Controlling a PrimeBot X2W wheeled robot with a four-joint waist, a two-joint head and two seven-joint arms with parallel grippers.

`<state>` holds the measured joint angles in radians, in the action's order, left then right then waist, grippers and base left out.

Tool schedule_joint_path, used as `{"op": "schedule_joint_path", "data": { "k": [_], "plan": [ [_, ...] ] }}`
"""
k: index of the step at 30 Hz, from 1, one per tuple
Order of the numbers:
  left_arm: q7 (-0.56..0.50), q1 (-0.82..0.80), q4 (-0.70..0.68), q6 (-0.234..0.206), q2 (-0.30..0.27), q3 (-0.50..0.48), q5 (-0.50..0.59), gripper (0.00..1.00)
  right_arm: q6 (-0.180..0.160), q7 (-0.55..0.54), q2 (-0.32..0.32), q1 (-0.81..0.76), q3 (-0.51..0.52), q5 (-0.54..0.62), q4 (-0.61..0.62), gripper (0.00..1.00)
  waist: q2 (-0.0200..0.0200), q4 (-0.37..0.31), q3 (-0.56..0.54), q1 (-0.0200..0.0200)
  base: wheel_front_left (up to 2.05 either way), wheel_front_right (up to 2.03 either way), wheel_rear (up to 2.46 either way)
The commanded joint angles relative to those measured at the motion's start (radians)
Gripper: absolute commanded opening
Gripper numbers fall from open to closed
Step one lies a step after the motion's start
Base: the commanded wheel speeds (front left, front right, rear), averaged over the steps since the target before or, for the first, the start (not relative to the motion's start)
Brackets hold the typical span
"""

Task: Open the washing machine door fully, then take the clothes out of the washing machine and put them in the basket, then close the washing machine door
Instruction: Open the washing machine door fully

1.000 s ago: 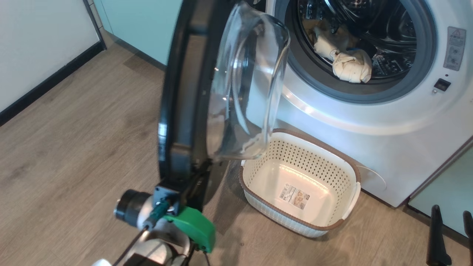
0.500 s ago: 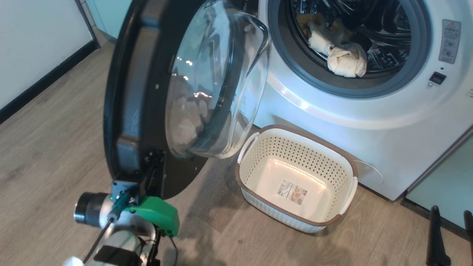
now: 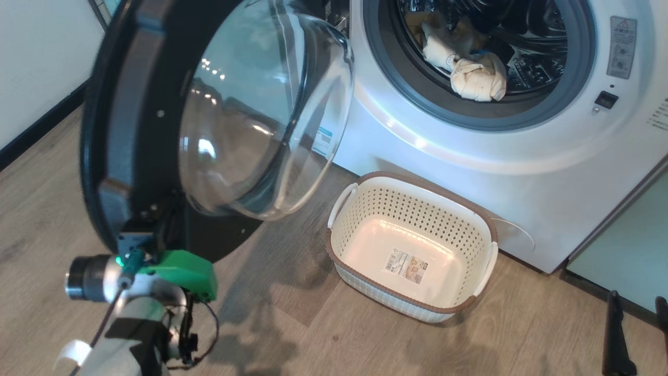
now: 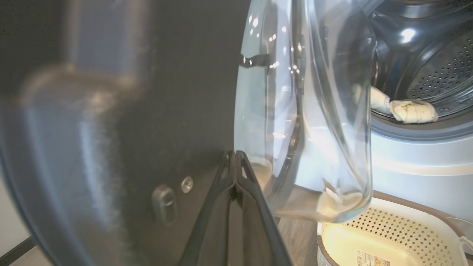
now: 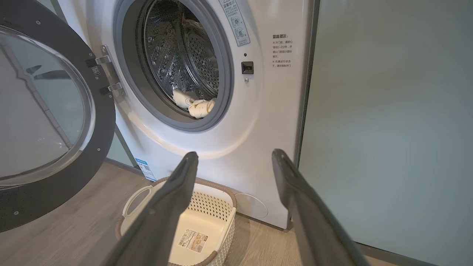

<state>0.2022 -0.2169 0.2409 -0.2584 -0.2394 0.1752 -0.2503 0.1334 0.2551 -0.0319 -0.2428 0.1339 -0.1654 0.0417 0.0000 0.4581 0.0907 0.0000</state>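
The washing machine door [image 3: 130, 104], a black ring around a bulging glass bowl, stands swung out to the left of the washing machine [image 3: 469, 156]. My left gripper [image 3: 156, 224] is shut, and its fingertips [image 4: 232, 162] press on the door's inner black face [image 4: 166, 111] near the lower rim. Cream clothes [image 3: 477, 75] lie at the drum's front lip; the right wrist view shows the same clothes [image 5: 197, 105]. The basket [image 3: 412, 209] sits on the floor below the opening with nothing but a label in it. My right gripper [image 3: 636, 297] hangs open at the lower right, far from everything; its view shows the gripper [image 5: 235, 155] open above the basket [image 5: 210, 201].
A pale green cabinet panel [image 5: 388, 111] stands right of the machine. A white wall with dark skirting [image 3: 31, 78] runs along the left. Wooden floor [image 3: 287, 324] stretches between the door and the basket.
The door has swung further open toward the left, and my left gripper has moved left with it. The head view has shifted slightly. The right gripper has stayed put.
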Motion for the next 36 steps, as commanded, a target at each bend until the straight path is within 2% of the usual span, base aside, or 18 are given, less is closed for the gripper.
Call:
{"op": "schedule_joint_path", "data": {
  "k": [1, 12, 24, 36],
  "plan": [
    [0.012, -0.061, -0.017, -0.009, -0.039, -0.056, -0.004, 0.0, -0.003, 0.007, -0.018, 0.012, -0.013, 0.008, 0.033, 1.0, 0.0, -0.001, 0.0, 0.0, 0.0, 0.0, 0.0],
    [0.057, -0.134, 0.134, 0.012, -0.072, -0.146, -0.039, 0.0, -0.003, 0.007, -0.018, 0.012, -0.018, 0.013, 0.035, 1.0, 0.0, -0.015, 0.022, 0.0, 0.0, 0.0, 0.0],
    [0.059, -0.179, 0.122, 0.038, -0.091, -0.28, 0.002, 0.0, -0.003, 0.007, -0.018, 0.019, -0.007, 0.039, 0.053, 1.0, 0.0, -0.011, 0.085, 0.0, 0.0, 0.0, 0.0],
    [0.059, -0.241, 0.19, 0.118, -0.111, -0.364, 0.054, 0.0, -0.003, 0.007, -0.018, 0.033, 0.006, 0.071, 0.074, 1.0, 0.0, -0.004, 0.146, 0.0, 0.0, 0.0, 0.0]
  ]
}}
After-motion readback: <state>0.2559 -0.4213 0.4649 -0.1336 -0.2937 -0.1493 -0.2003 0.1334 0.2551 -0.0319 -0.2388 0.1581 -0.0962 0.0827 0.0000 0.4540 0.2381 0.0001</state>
